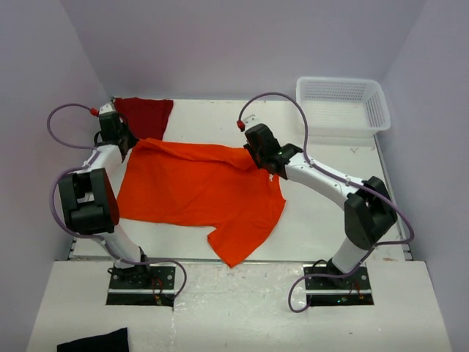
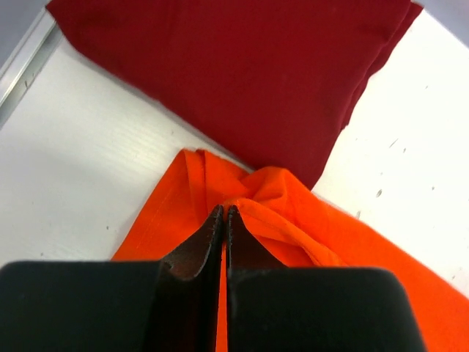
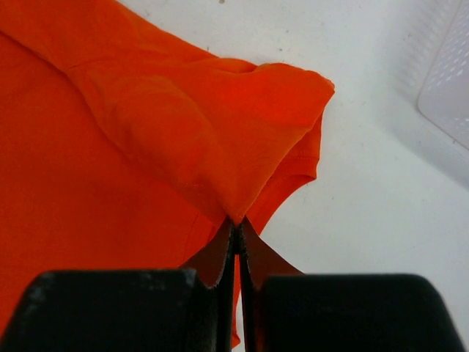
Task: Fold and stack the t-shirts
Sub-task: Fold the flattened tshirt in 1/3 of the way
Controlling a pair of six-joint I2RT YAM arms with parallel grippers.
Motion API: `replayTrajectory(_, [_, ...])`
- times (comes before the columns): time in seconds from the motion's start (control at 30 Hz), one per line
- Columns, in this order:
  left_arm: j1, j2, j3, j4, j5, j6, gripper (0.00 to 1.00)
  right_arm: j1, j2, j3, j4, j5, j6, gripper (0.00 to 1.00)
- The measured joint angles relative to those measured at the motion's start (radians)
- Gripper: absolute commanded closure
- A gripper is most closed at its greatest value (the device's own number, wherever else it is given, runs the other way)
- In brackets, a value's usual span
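Overhead, I see the crimson t-shirt (image 1: 146,116) folded at upper left, and the orange t-shirt (image 1: 194,194) spread mid-frame, not yet folded. Left wrist: my left gripper (image 2: 223,214) pinches its bunched corner. Right wrist: my right gripper (image 3: 236,226) pinches another edge; folding and stacking remain

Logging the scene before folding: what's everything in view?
orange t-shirt: one, bright orange, spread out in the centre
crimson t-shirt: one, dark red, folded at the far left corner
basket: one, white mesh, far right corner
black cloth: one, black, near ledge, left side
table: one, white, under the shirts
left arm: one, white and black, jaws shut on the orange t-shirt's far left edge
right arm: one, white and black, jaws shut on its far right edge
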Motion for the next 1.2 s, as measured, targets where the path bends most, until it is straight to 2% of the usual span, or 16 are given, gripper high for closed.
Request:
replayTrajectory(0.17, [0.000, -0.039, -0.050, -0.020, 0.000, 0.000, 1.00, 0.019, -0.021, -0.041, -0.014, 0.005, 0.025, 1.00])
replayTrajectory(0.6, [0.000, -0.082, -0.052, -0.085, -0.053, -0.009, 1.00, 0.069, -0.084, -0.130, -0.025, 0.031, 0.074, 1.00])
replayTrajectory(0.7, [0.000, -0.082, -0.052, -0.106, -0.064, -0.009, 0.93, 0.072, -0.095, -0.145, -0.029, 0.032, 0.082, 1.00])
replayTrajectory(0.93, [0.000, -0.079, -0.052, -0.137, -0.094, -0.010, 0.93, 0.084, -0.103, -0.156, -0.042, 0.050, 0.100, 1.00])
replayTrajectory(1.0, [0.000, -0.076, -0.051, -0.150, -0.101, -0.010, 0.87, 0.092, -0.103, -0.163, -0.051, 0.049, 0.106, 1.00])
replayTrajectory(1.03, [0.000, -0.075, -0.050, -0.161, -0.109, -0.011, 0.74, 0.097, -0.103, -0.169, -0.051, 0.051, 0.110, 1.00])
replayTrajectory(1.13, [-0.005, -0.074, -0.042, -0.186, -0.146, -0.022, 0.56, 0.113, -0.103, -0.188, -0.058, 0.052, 0.130, 0.99])
replayTrajectory(1.17, [-0.008, -0.074, -0.039, -0.193, -0.164, -0.028, 0.52, 0.119, -0.103, -0.196, -0.064, 0.053, 0.139, 0.92])
replayTrajectory(1.2, [-0.011, -0.075, -0.037, -0.197, -0.182, -0.035, 0.50, 0.127, -0.103, -0.203, -0.068, 0.056, 0.152, 0.65])
